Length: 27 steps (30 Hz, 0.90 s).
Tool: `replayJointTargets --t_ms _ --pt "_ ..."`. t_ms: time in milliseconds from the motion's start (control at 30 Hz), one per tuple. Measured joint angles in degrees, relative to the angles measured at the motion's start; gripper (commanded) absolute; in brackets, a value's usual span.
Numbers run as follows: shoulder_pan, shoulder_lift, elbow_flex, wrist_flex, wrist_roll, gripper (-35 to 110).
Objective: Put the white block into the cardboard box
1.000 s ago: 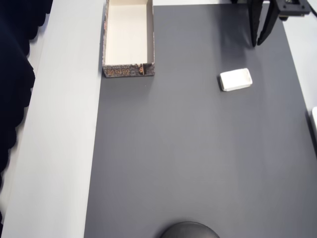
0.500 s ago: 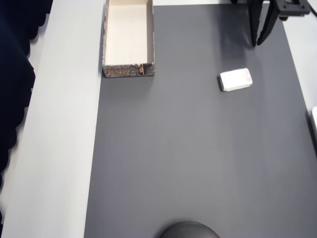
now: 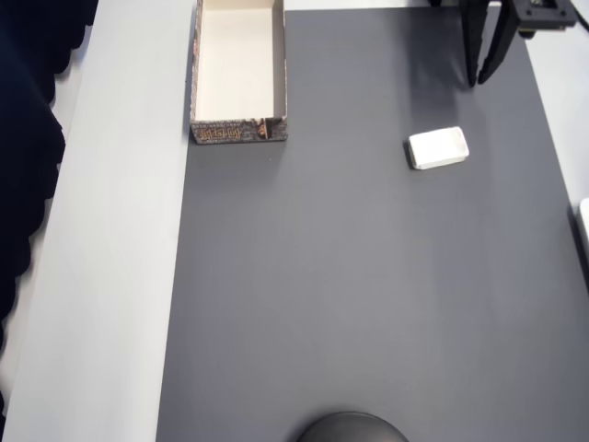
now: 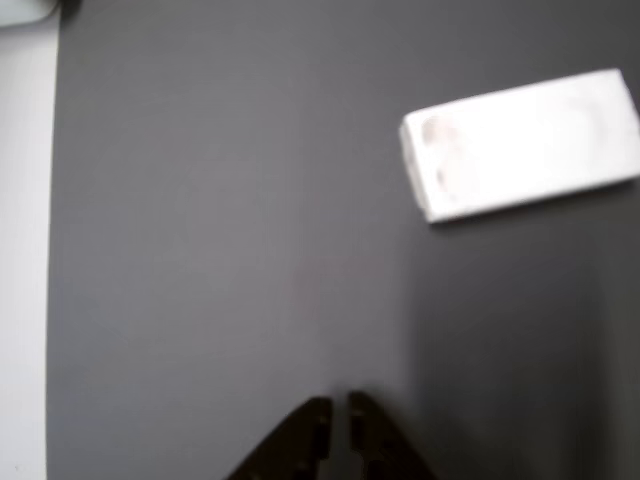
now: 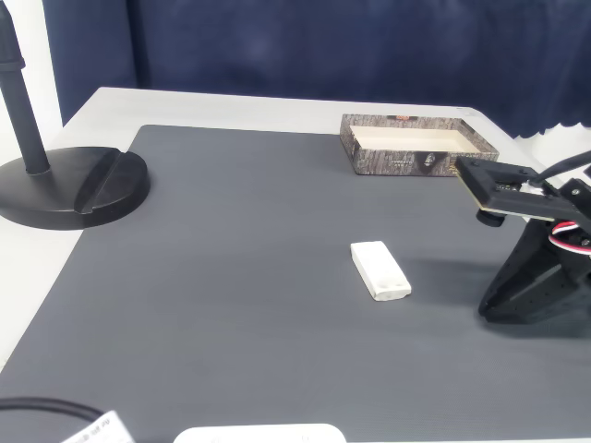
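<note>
In the overhead view the cardboard box (image 3: 238, 70) sits at the far left corner of the dark grey mat (image 3: 368, 276) that covers most of the tabletop (image 3: 120, 276). Its cream inside holds nothing. The short end wall facing down the picture is mottled brown-grey with orange lettering, too small and blurred to read. In the fixed view the box (image 5: 417, 145) lies along the mat's far edge, and the print on its long wall is likewise illegible.

Further right in the overhead view, the white block (image 3: 438, 147) lies flat on the mat near its right edge, well apart from the box, with its long side running roughly across the picture. It carries faint smudges on its top face.

The jaws (image 3: 484, 78) hang just beyond the block at the mat's far right corner. The two black fingers point down toward the mat with a narrow gap between their tips, holding nothing. In the wrist view the tips (image 4: 338, 420) stand almost together at the bottom edge, with the block (image 4: 520, 145) up and to the right, clear of them. In the fixed view the black arm (image 5: 540, 268) is folded low at the mat's right edge, the block (image 5: 379, 269) lying near it to the left.
</note>
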Motion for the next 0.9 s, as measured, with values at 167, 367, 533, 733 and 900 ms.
replayJointTargets --t_ms 167,367,533,733,900 --pt "0.0 0.0 0.0 0.0 0.0 -2" --pt "-0.3 0.0 0.0 0.0 -0.2 -2" --pt "-0.5 0.0 0.0 0.0 -0.5 -2" --pt "-0.5 0.0 0.0 0.0 -0.5 -2" --pt "-0.2 -3.6 -0.9 0.0 -0.5 -2"
